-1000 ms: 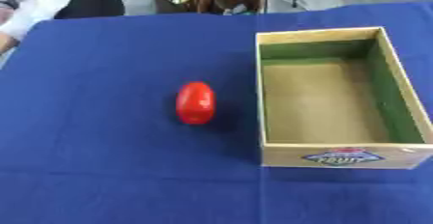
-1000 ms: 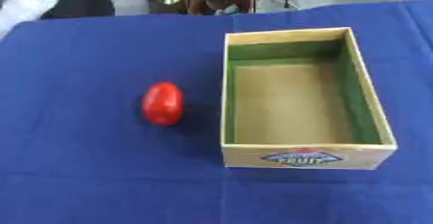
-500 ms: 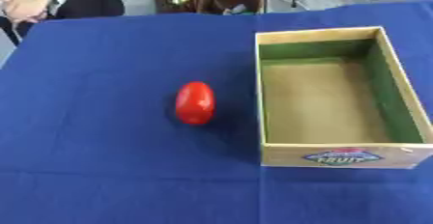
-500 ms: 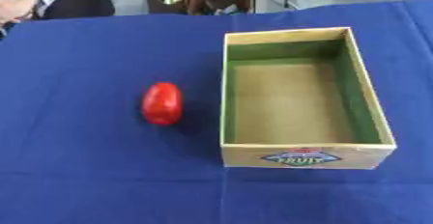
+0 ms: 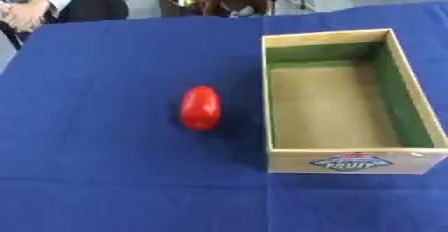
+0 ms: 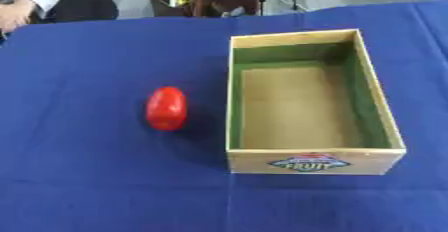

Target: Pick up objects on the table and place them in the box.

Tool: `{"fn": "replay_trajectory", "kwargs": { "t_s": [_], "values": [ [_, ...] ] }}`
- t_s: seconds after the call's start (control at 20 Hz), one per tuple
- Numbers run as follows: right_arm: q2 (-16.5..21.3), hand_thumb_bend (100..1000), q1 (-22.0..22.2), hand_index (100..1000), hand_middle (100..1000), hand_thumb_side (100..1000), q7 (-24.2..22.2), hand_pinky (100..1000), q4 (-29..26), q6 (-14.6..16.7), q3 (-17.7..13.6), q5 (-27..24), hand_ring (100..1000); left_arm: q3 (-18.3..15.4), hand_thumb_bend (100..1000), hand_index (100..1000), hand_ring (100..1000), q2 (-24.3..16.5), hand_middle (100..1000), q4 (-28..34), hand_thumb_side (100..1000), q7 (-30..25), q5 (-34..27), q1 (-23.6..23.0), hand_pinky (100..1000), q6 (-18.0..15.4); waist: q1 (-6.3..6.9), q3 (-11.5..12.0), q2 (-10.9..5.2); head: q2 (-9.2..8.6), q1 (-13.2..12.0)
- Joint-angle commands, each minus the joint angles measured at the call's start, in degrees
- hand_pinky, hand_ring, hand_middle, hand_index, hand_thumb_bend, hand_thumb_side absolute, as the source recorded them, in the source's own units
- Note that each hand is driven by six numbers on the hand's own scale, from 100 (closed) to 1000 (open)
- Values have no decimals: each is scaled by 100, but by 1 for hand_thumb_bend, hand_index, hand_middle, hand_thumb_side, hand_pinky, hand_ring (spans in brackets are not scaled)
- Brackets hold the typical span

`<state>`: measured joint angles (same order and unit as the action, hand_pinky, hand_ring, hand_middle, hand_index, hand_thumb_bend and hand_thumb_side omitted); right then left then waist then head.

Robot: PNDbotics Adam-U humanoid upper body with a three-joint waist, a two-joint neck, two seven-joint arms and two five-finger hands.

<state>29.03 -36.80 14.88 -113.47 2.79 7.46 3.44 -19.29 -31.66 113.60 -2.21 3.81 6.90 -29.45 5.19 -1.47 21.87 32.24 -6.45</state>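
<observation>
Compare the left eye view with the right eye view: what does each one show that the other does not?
Only the left eye view shows more blue tablecloth to the left of the red oblong object; there the box's right wall runs to the picture's edge. The right eye view shows more cloth to the right of the wooden box. Both show the red object lying on the cloth to the left of the open, empty box, apart from it. Neither shows a robot hand.
</observation>
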Motion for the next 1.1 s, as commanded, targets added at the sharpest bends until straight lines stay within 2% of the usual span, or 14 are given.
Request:
{"fn": "replay_trajectory", "kwargs": {
  "t_s": [0.05, 0.3, 0.55, 0.85, 1.1],
  "values": [
    [118, 100, -57, 716, 573, 765, -33, 898, -112, -1, -2, -50, 913, 139, 783, 888, 518, -557, 651, 92, 986, -238, 445, 99, 378, 185, 1, -2, -141, 37, 5],
    [113, 100, -51, 716, 573, 763, -69, 899, -112, -12, 24, -66, 914, 382, 792, 914, 544, -1058, 679, -187, 954, -637, 849, 425, 403, 222, 32, -14, -160, 30, 1],
    [98, 100, -62, 716, 573, 761, -111, 900, -112, -15, 52, -84, 915, 684, 800, 933, 568, -1469, 700, -845, 937, -1165, 970, 1023, 429, 12, 61, -57, -169, 26, -18],
    [77, 100, -64, 715, 572, 757, -164, 902, -112, -33, 85, -110, 917, 957, 810, 951, 611, -1680, 729, -1749, 925, -1941, 1133, 1675, 476, -385, 118, -109, -179, 36, -56],
    [76, 100, -81, 716, 572, 757, -188, 902, -112, -32, 102, -125, 917, 1145, 812, 964, 621, -1726, 735, -2226, 903, -2279, 1234, 2147, 491, -596, 146, -157, -180, 42, -71]
  ]
}}
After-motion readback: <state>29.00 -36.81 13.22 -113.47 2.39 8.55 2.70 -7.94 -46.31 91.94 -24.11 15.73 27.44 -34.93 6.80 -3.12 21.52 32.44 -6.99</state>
